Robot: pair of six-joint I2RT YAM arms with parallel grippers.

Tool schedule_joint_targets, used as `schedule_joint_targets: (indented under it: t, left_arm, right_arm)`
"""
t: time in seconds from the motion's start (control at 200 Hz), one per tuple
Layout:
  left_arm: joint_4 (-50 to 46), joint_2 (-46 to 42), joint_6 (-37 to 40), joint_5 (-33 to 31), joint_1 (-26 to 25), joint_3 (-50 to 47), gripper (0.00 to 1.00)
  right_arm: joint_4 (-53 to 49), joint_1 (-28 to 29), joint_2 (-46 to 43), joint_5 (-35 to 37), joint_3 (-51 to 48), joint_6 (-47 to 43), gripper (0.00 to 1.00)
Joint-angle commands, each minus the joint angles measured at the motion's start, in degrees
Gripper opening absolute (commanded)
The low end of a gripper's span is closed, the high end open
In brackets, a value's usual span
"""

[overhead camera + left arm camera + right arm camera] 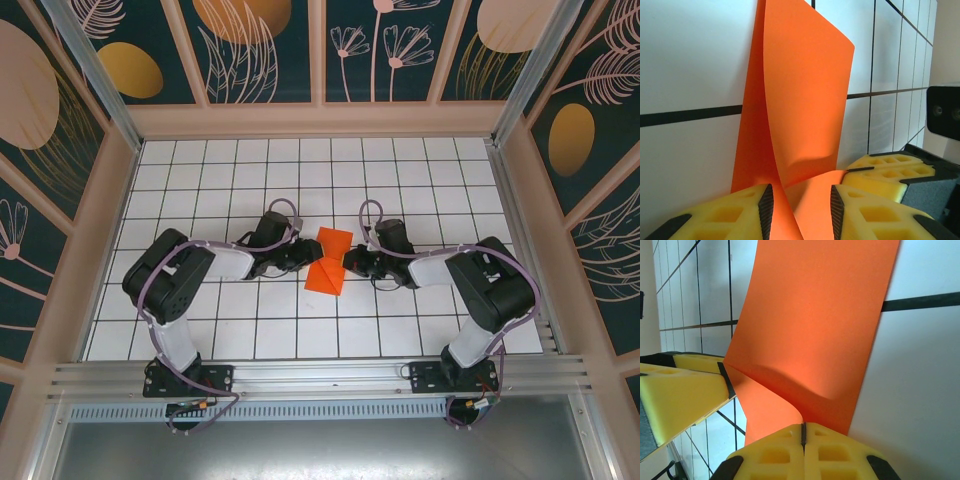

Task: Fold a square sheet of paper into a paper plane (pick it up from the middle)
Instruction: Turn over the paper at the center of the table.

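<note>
Bases of both arms were noted at the near edge of the table (300,330). Each arm was bent low and turned inward, so that the grippers were set nose to nose at mid-table. The right gripper (802,434) was found clamped on one edge of the square sheet of paper (328,260), judged to anchor it. The left gripper (800,212) was found with jaws apart, the opposite edge standing between its pads, unpinched. The sheet was seen curled upward between them, presumably for folding.
</note>
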Motion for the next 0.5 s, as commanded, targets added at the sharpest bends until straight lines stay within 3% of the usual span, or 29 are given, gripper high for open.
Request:
schedule_joint_targets:
  t: [0.0, 0.255, 0.375, 0.495]
  left_arm:
    - [0.2, 1.2, 1.4, 2.2, -0.2, 1.2, 0.38]
    - [5.2, 2.2, 1.7, 4.8, -0.4, -0.1, 0.27]
    - [6.3, 2.7, 2.7, 4.9, -0.7, -0.1, 0.22]
    - [7.9, 2.7, 3.4, 5.0, -0.8, -0.2, 0.21]
  right_arm:
    - [1.6, -0.4, -1.3, -0.9, -0.8, 0.0, 0.04]
    - [0.6, -0.7, -2.4, -1.1, -0.4, 0.0, 0.09]
    - [-3.7, -1.1, -4.5, -0.3, 0.8, -1.8, 0.18]
    - [-9.6, -2.3, -8.6, 3.9, 1.7, -3.8, 0.34]
